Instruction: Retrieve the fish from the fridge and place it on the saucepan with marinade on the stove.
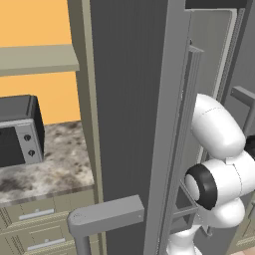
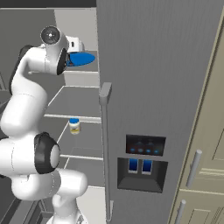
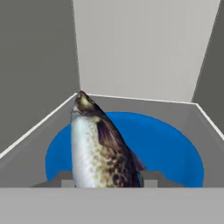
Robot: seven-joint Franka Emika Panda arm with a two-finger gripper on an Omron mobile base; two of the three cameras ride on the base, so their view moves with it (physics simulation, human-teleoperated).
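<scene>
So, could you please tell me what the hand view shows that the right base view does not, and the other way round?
The hand view shows the fish, speckled brown and silver, standing between the gripper fingertips. The right base view shows the fridge with its shut door, bar handle and blue-lit dispenser panel, plus a small jar on a lower shelf. Both show the blue plate on a fridge shelf.
</scene>
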